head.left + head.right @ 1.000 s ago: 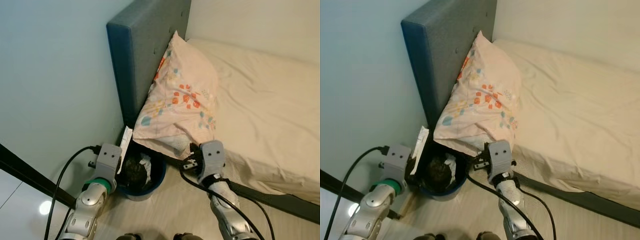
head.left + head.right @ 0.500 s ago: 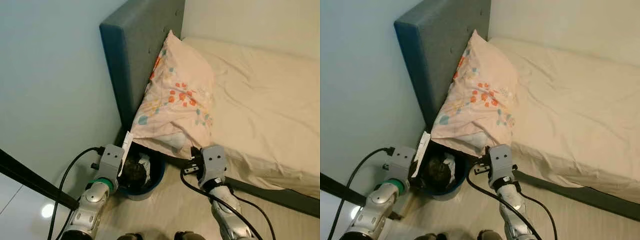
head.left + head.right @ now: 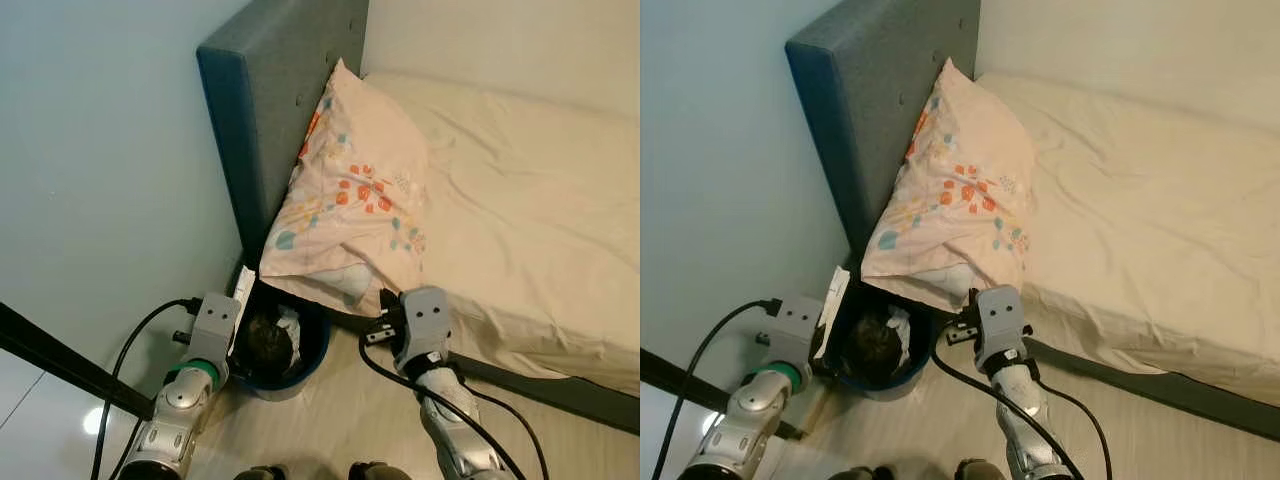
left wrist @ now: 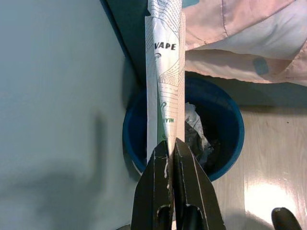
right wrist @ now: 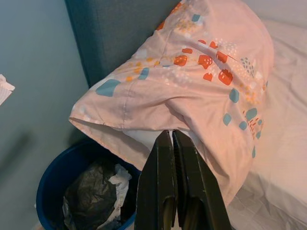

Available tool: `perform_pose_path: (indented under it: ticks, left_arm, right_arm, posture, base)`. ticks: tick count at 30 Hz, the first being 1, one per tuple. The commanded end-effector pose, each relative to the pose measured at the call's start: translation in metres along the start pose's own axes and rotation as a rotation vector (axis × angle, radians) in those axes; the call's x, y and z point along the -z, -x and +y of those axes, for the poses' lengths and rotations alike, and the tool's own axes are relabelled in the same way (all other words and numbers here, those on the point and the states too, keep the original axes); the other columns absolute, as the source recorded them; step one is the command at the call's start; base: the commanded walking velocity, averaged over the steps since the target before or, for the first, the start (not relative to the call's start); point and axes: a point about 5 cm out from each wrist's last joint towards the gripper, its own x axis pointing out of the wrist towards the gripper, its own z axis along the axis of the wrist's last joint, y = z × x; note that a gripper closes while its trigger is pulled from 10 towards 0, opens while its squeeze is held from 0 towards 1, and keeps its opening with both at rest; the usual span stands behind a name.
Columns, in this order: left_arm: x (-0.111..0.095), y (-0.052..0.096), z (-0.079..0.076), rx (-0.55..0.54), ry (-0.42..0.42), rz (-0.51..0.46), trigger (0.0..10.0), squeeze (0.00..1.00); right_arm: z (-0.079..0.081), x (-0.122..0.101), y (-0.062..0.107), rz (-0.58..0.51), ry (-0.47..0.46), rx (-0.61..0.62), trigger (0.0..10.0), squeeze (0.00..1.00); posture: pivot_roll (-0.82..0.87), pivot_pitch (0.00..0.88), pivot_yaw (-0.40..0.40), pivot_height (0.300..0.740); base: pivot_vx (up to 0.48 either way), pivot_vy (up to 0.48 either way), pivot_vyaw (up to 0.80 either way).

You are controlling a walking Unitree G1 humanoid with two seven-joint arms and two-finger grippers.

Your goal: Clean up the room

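Left gripper (image 4: 167, 152) pinches printed paper (image 4: 165, 72) above blue bin (image 4: 225, 129)

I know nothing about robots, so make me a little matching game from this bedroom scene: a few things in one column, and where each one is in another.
1. flowered pink pillow
2. folded printed paper
3. round blue waste bin
4. right pincer

a. shut, holding nothing
b. on the floor beside the bed
c. leaning on the grey headboard
d. clamped in the left pincer

Pairs: 1-c, 2-d, 3-b, 4-a

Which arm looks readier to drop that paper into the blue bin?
Probably the left. Its left gripper is shut on the paper right above the blue bin. The right gripper, shut and empty, points at the pillow.
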Motion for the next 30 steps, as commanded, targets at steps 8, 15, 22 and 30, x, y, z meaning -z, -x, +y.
perform_pose_path:
  ticks: [8, 15, 22, 30]
  left_arm:
    - [0.0040, -0.0010, 0.0003, -0.001, -0.006, 0.010, 10.0, 0.00]
    - [0.0037, -0.0016, 0.0001, 0.000, -0.009, 0.004, 10.0, 0.00]
    - [0.0050, -0.0017, 0.0001, 0.001, -0.013, 0.007, 10.0, 0.00]
    - [0.0079, -0.0015, 0.0003, 0.000, -0.022, 0.015, 10.0, 0.00]
  right_arm:
    - [0.0001, 0.0055, 0.0019, 0.018, -0.005, 0.009, 10.0, 0.00]
    - [0.0002, 0.0056, 0.0017, 0.015, -0.004, 0.011, 10.0, 0.00]
    - [0.0002, 0.0066, 0.0014, 0.019, -0.002, 0.010, 10.0, 0.00]
    - [0.0002, 0.0078, 0.0019, 0.022, 0.001, 0.009, 10.0, 0.00]
  posture:
    - [-0.07, 0.101, 0.070, 0.740]
    - [-0.07, 0.101, 0.070, 0.740]
    - [-0.07, 0.097, 0.070, 0.740]
    - [-0.07, 0.097, 0.069, 0.740]
  base:
    - [0.000, 0.000, 0.00]
    - [0.000, 0.000, 0.00]
    - [0.000, 0.000, 0.00]
    - [0.000, 0.000, 0.00]
